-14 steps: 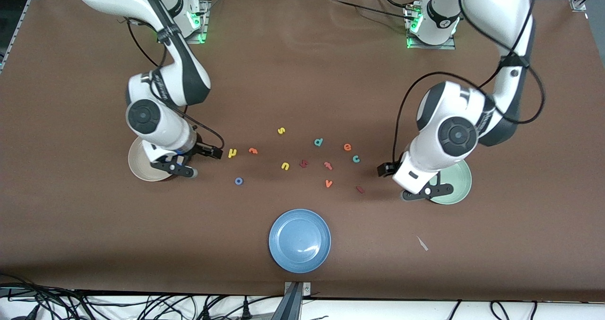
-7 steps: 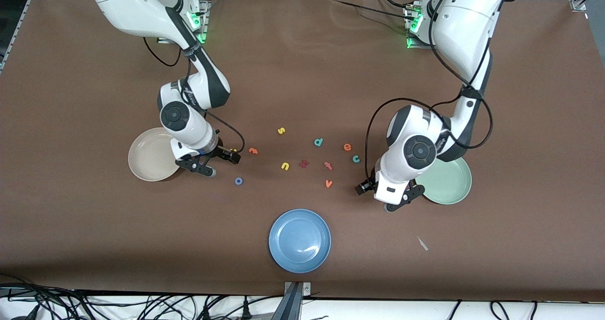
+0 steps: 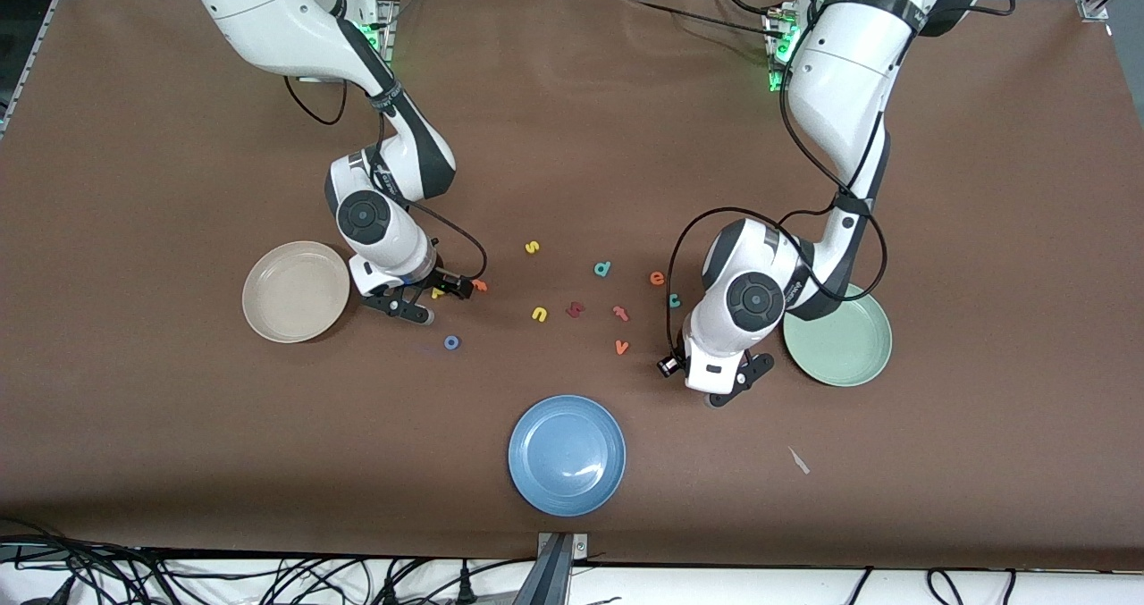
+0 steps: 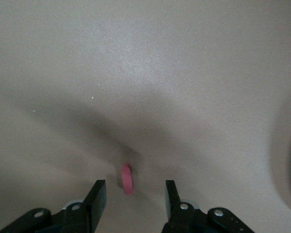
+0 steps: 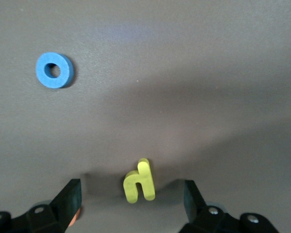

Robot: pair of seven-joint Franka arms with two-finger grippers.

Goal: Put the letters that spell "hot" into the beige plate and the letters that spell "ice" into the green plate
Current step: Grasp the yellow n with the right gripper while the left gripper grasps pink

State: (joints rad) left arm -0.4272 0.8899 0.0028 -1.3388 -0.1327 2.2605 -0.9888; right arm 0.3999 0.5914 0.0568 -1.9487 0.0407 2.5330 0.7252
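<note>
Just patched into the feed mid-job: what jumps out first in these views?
Both arms are down at the letter scatter mid-table. The right pincer stands open around the yellow h, close to the beige plate; the left pincer brackets the dark red i, close to the green plate. Both plates hold nothing, and a blue plate sits nearest the camera.

Robotics lab: bolted arms, cabling.

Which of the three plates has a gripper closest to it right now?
The beige plate: the right gripper is low a little off its rim. The green plate has the left gripper slightly farther off, and the blue plate has none near.
</note>
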